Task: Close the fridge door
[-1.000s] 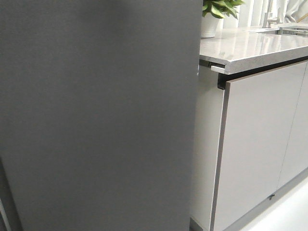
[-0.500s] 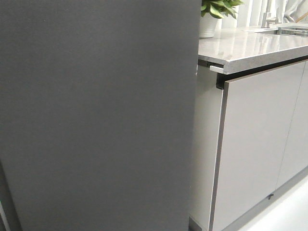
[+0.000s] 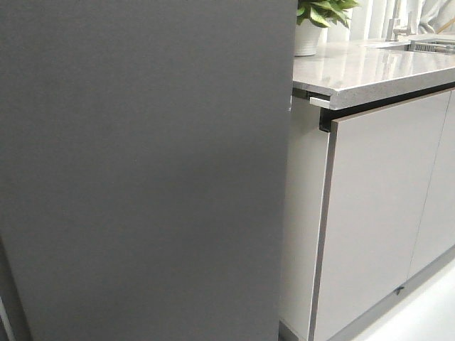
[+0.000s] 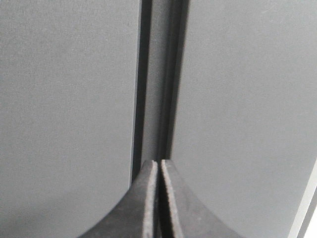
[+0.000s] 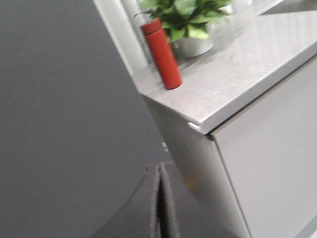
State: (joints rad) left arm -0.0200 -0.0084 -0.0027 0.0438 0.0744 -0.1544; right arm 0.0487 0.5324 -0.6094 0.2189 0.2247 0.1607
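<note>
Fridge door (image 3: 142, 170): one, matte dark grey, filling the left of the front view, its right edge just beside the cabinet side. In my left wrist view two dark panels meet at a narrow vertical seam (image 4: 158, 79); I judge the door is at or near shut, but cannot tell whether it is fully seated.

Risk, as I judge it: if I stop pushing short, the seal may not catch and the door could drift open. Pressing off-centre near the seam, my left tip could slip into the gap.

Counter (image 3: 370, 67): one, pale speckled stone.

Cabinet doors (image 3: 370, 213): two visible, glossy pale grey.

Potted plant (image 5: 190, 20): one, on the counter.

Red bottle (image 5: 162, 53): one, upright, just beside the plant.

Left claw (image 4: 159, 171): one, fingers pressed together, holding nothing, pointed at the seam.

Right claw (image 5: 159, 173): one, fingers pressed together, empty, near the door's right edge.
</note>
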